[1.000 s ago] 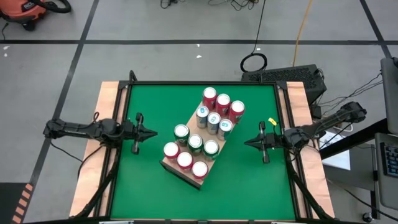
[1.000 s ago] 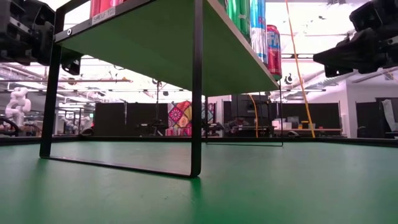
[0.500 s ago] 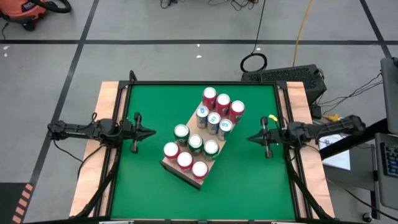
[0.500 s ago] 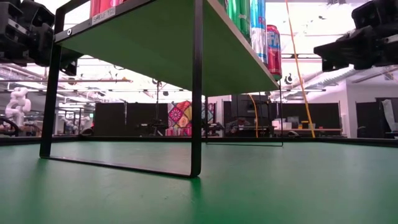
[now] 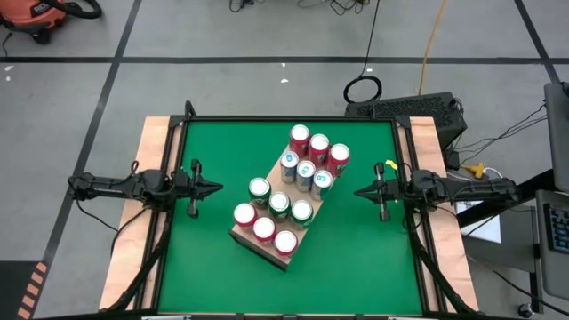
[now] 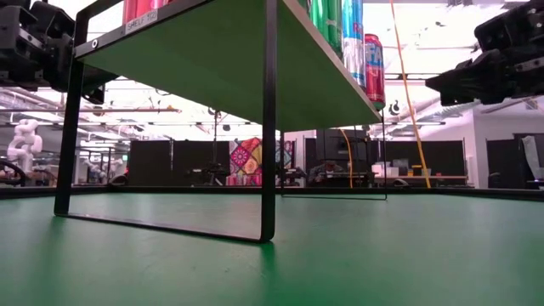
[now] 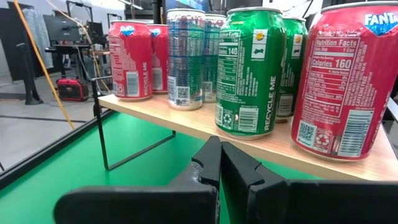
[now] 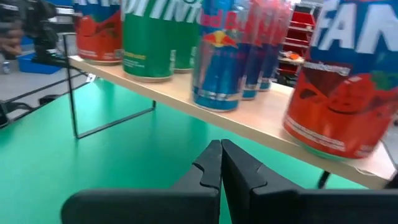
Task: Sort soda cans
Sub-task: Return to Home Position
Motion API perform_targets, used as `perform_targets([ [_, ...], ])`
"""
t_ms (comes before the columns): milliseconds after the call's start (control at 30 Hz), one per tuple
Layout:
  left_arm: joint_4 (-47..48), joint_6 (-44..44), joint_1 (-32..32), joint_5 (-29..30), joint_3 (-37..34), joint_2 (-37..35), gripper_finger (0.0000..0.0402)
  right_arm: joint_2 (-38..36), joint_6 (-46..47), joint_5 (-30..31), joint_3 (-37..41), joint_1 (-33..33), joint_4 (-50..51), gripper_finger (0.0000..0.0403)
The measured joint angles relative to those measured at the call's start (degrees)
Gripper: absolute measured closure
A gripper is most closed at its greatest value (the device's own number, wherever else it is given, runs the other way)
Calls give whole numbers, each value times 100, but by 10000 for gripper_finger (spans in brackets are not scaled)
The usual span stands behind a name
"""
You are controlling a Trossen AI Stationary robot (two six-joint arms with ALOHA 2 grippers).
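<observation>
Several soda cans stand upright in rows on a light wooden board, a shelf raised on black wire legs at the middle of the green table. Three red cans are at the far end. Behind them come blue cans, green cans and more red cans at the near end. My left gripper hovers shut at the table's left and points level at the board; its wrist view shows its shut gripper before a green can. My right gripper is shut at the table's right, the gripper facing a blue can.
The green table has wooden strips along its left and right sides and a black frame around it. Bare green surface lies between each gripper and the board, and along the near edge. Under the shelf there is open space.
My right arm has swung from a slant to lie straight across the table's right side. Its shut gripper has shifted a little toward the far edge and now points level at the board. The cans and board have not moved.
</observation>
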State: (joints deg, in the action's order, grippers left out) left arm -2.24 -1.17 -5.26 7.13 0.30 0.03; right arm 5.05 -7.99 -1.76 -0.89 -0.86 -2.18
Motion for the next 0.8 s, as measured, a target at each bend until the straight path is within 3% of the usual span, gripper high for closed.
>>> perform_targets([
  [467,23,129,0,18,-2,254,389,109,147,21,2,85,94,403],
  [667,115,105,0,-676,-2,243,389,138,149,20,2,85,101,403],
  [800,142,171,0,-766,-2,142,389,138,146,20,2,83,97,403],
])
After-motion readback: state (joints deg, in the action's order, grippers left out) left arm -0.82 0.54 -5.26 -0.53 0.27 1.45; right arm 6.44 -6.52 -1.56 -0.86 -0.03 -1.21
